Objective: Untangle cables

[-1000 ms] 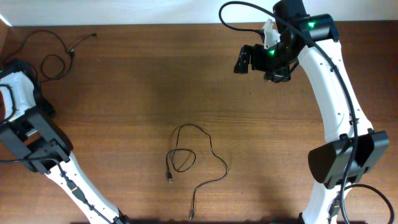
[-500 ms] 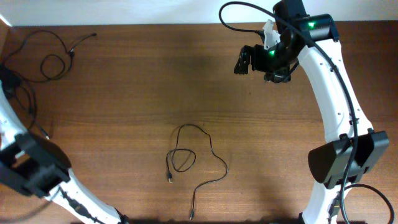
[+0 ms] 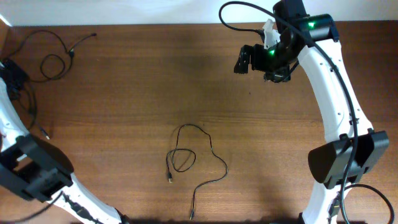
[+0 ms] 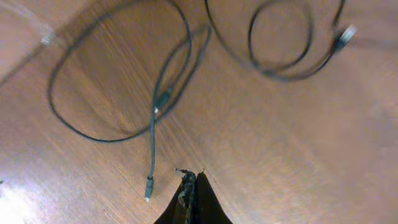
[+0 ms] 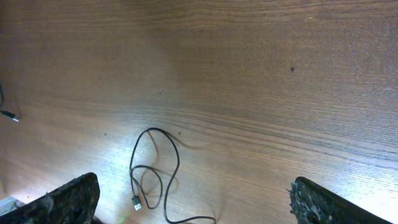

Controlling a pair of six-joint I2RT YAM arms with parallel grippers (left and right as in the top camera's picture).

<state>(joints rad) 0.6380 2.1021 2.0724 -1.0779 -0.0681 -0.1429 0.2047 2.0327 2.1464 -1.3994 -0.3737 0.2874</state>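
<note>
Wooden table [image 3: 124, 93], loose black cables [image 4: 153, 143]

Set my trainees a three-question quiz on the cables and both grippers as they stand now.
1. True or false: the left gripper is shut on a cable.
2. The right gripper is: A open; B shut on a cable; C shut and empty.
3. Which gripper is nearer the corner cables?

Key:
1. False. Its fingers are closed with nothing seen between them; a plug end lies beside them.
2. A.
3. The left gripper.
</note>
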